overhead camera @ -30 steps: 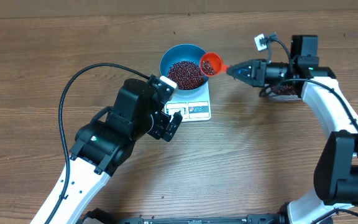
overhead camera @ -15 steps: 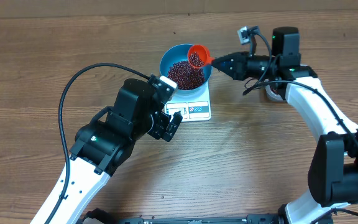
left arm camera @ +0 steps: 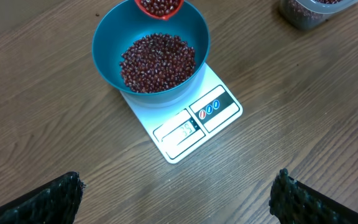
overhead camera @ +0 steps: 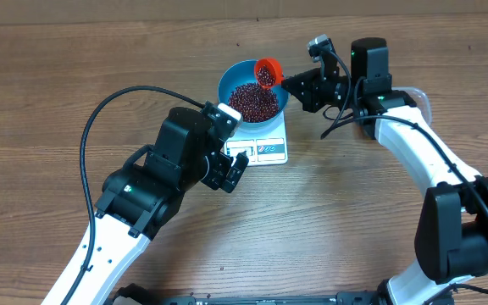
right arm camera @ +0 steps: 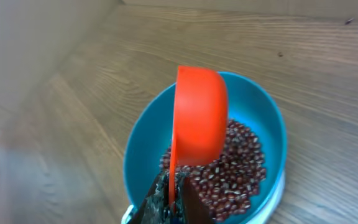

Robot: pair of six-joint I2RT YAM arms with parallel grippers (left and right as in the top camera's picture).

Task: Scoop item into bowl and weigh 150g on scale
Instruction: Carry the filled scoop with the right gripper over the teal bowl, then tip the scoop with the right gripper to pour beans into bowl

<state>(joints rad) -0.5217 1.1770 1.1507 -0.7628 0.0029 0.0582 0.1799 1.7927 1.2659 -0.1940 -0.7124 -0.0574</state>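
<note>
The blue bowl (overhead camera: 227,80) stands on the white scale (overhead camera: 269,151) and holds a heap of red-brown beans (overhead camera: 252,100). My right gripper (overhead camera: 291,83) is shut on the handle of an orange scoop (overhead camera: 267,72), which still holds beans over the bowl's far rim. In the right wrist view the scoop (right arm camera: 197,121) hangs above the beans (right arm camera: 235,168) with its handle pinched in my gripper (right arm camera: 173,199). My left gripper (left arm camera: 179,199) hovers open in front of the scale (left arm camera: 219,109), with nothing between its fingers (left arm camera: 55,199).
A clear plastic tub (left arm camera: 316,12) with more beans stands to the right of the scale, mostly hidden under my right arm in the overhead view. A black cable (overhead camera: 100,119) loops over the wooden table on the left.
My right gripper has moved the scoop a little left over the bowl and turned it a little. The left arm has not moved.
</note>
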